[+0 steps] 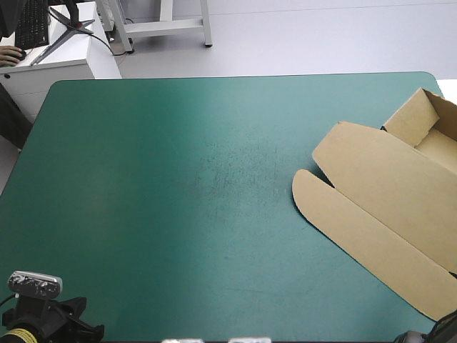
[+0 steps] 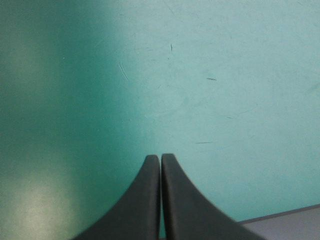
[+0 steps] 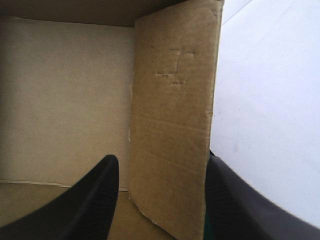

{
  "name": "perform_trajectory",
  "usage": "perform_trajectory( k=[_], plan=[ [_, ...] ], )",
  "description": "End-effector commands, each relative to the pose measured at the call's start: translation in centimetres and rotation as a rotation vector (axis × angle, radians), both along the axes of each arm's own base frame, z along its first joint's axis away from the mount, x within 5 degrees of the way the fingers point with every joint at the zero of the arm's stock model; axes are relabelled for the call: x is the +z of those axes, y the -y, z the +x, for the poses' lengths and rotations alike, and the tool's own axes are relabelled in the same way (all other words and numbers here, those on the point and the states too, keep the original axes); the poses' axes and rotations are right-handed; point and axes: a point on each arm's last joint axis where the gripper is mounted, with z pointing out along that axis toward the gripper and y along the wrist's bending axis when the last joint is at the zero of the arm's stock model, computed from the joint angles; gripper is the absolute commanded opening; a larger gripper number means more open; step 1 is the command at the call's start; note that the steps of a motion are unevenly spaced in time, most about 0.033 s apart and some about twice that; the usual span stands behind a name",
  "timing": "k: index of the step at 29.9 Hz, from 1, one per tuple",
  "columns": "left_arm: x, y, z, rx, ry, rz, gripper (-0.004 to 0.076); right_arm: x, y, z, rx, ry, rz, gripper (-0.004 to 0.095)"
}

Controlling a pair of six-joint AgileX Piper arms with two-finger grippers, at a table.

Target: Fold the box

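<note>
The box [image 1: 400, 236] lies on the right half of the table [image 1: 178, 179], up against its right edge. Its flat lid [image 1: 357, 171] reaches in toward the middle and its raised walls [image 1: 428, 121] stand near the far right corner. The left arm [image 1: 53, 318] sits at the near left corner, well apart from the box. The left gripper [image 2: 160, 157], fingers together, is over bare cover [image 2: 200, 75], with the table's edge just beside it. The right gripper [image 3: 161, 160] is at the box, fingers apart on either side of an upright panel [image 3: 172, 115], one finger inside the box, the other outside it.
</note>
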Motion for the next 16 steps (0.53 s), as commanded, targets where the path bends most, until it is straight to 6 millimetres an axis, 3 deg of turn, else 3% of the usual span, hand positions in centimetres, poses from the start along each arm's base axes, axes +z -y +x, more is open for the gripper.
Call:
perform_trajectory(
  k=[1,3,5,8,9,16],
  plan=[
    [0.4,-0.1,-0.1,0.008,-0.024,0.005,-0.001,4.9,-1.8,-2.2,0.002,0.12,-0.046,0.049],
    [0.4,-0.1,-0.1,0.011,-0.025,0.003,-0.001,6.2,-2.7,-2.7,0.014,0.176,-0.025,0.0437],
    [0.4,-0.1,-0.1,0.011,-0.025,0.003,-0.001,7.8,-3.9,-3.4,0.041,0.242,-0.009,0.0322],
    [0.4,-0.1,-0.1,0.011,-0.025,0.003,-0.001,10.5,-6.2,-4.8,0.155,0.349,-0.008,0.0032],
    [0.4,-0.1,-0.1,0.011,-0.025,0.003,-0.001,11.6,-7.1,-5.5,0.172,0.392,-0.007,-0.0015],
    [0.4,0.0,-0.1,-0.005,-0.025,0.005,-0.001,17.5,-14.6,-10.4,0.336,0.57,-0.099,0.0002]
  ],
)
